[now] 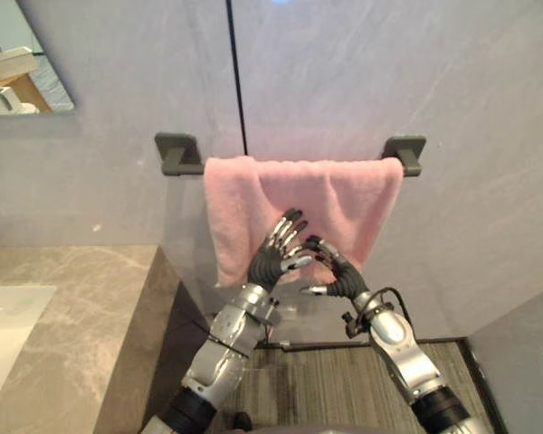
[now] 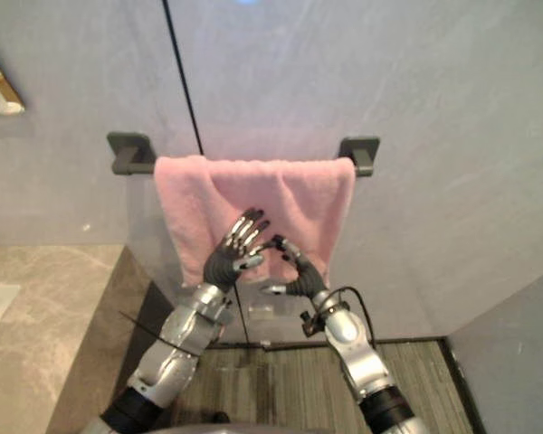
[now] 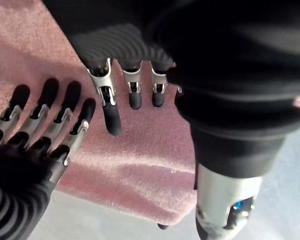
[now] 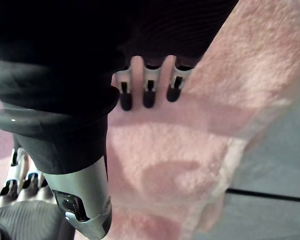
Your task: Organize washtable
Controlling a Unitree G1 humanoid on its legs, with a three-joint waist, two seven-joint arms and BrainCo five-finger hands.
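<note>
Pink terry towel (image 1: pixel 348 192) hangs over dark grey wall bar (image 1: pixel 179 154). Against the towel, left hand (image 1: pixel 273 259) lies flat with fingers straight. Right hand (image 1: pixel 337 277) is loosely open and holds nothing.

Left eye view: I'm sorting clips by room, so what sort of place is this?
Probably a bathroom: a pink towel hangs over a wall-mounted towel bar, beside a marble-look counter with a sink, a mirror above.
</note>
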